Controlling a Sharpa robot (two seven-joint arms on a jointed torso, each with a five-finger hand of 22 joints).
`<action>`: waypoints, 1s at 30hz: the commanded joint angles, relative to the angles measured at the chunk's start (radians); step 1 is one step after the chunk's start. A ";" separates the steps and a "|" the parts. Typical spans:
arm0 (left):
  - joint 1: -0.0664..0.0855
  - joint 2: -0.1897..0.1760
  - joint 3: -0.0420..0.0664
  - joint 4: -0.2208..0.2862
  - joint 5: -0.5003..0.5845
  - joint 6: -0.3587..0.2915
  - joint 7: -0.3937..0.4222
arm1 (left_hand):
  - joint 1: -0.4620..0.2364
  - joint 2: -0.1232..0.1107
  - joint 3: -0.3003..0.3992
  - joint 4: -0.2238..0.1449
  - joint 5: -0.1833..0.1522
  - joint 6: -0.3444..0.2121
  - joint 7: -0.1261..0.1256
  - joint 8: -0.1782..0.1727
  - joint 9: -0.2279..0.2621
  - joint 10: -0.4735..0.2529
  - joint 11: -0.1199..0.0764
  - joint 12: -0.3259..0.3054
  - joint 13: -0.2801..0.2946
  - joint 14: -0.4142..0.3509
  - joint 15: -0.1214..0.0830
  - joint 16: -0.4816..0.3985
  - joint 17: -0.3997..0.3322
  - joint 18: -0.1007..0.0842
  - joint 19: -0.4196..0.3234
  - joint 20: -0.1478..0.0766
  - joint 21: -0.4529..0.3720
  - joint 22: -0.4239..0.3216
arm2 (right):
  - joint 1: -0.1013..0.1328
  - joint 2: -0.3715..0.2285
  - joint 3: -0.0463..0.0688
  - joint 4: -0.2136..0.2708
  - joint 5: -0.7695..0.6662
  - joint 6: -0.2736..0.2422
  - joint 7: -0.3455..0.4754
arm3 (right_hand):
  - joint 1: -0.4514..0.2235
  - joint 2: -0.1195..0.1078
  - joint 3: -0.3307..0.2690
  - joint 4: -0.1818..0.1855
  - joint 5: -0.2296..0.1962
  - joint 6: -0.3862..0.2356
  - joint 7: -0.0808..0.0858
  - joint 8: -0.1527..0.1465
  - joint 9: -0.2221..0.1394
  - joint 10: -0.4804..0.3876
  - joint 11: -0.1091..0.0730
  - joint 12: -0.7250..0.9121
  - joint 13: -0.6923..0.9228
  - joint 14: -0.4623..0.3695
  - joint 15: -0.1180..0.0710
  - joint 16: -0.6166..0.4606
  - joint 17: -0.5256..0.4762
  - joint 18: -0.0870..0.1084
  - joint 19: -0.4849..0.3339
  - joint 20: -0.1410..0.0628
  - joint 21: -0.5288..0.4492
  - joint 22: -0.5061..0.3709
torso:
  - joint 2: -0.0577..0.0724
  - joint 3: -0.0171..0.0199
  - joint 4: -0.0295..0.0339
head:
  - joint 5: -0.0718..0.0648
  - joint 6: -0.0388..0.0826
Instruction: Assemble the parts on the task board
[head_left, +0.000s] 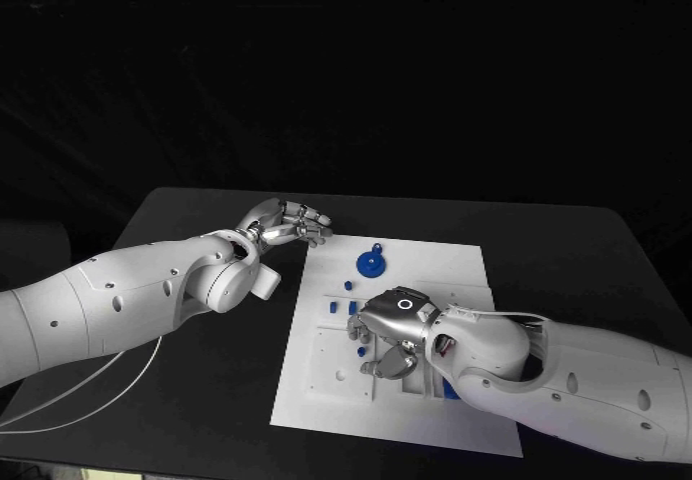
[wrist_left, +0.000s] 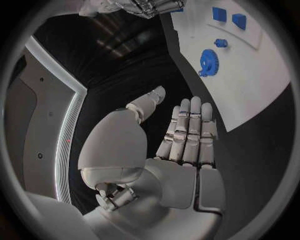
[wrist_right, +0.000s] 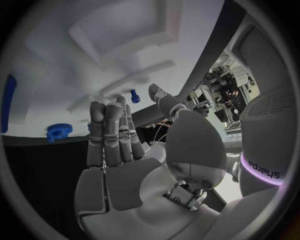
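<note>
The white task board (head_left: 433, 270) lies in the middle of the black table. A blue gear (head_left: 372, 263) sits near its far edge, with several small blue parts (head_left: 351, 306) along its left side. My right hand (head_left: 387, 335) hovers over the board's middle, fingers straight and apart from the thumb, holding nothing (wrist_right: 119, 145). Beyond its fingertips are a small blue peg (wrist_right: 135, 95) and the gear (wrist_right: 59, 131). My left hand (head_left: 289, 222) is over the bare table off the board's far left corner, fingers flat and empty (wrist_left: 181, 140). The left wrist view has the gear (wrist_left: 208, 62) and two blue blocks (wrist_left: 219, 13).
The black table (head_left: 188, 380) surrounds the board, with wide room on the left and beyond the far edge. My right forearm (head_left: 577, 380) covers the board's near right part. A white cable (head_left: 87, 400) hangs from the left arm over the table's near left.
</note>
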 joint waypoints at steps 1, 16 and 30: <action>0.000 0.002 0.001 0.001 0.008 0.013 0.004 | 0.002 -0.008 0.000 0.006 0.002 -0.009 0.001 -0.007 -0.002 -0.007 0.002 -0.003 -0.001 0.001 0.006 -0.007 0.002 0.011 -0.002 0.008 -0.005 0.001 | -0.001 -0.020 0.006 0.016 0.033 -0.036 -0.010 | 0.000 -0.001 -0.004 0.003 0.016 -0.006 0.000 -0.006 -0.001 -0.027 0.018 0.003 0.001 -0.005 0.004 -0.001 -0.002 0.030 -0.007 0.002 -0.005 0.002 | 0.000 0.0001 -0.0006 | -0.002 0.005; 0.000 0.011 0.000 -0.009 0.008 0.016 0.007 | 0.003 -0.007 0.000 0.007 0.002 -0.012 0.002 -0.007 -0.002 -0.009 0.002 -0.003 -0.002 0.000 0.006 -0.009 0.004 0.011 -0.003 0.009 -0.007 0.002 | 0.027 -0.191 0.120 0.108 0.286 0.003 0.093 | 0.069 0.001 0.063 0.032 0.000 0.018 -0.009 0.009 0.005 0.049 -0.010 0.049 0.023 0.031 -0.023 0.031 0.000 0.030 0.033 -0.012 0.015 0.014 | 0.000 0.0006 -0.0006 | -0.027 0.029; 0.000 0.024 0.000 -0.018 0.008 0.018 0.011 | 0.003 -0.007 0.000 0.007 0.002 -0.013 0.002 -0.007 -0.002 -0.009 0.002 -0.003 -0.002 0.001 0.006 -0.010 0.005 0.011 -0.003 0.009 -0.008 0.003 | 0.052 -0.282 0.120 0.034 0.243 0.033 0.126 | 0.060 0.008 -0.008 0.009 0.051 -0.001 -0.001 -0.002 -0.004 0.002 0.004 0.020 0.011 0.040 -0.010 0.055 -0.001 0.030 0.045 -0.025 0.026 0.028 | 0.000 0.0007 -0.0006 | -0.048 0.043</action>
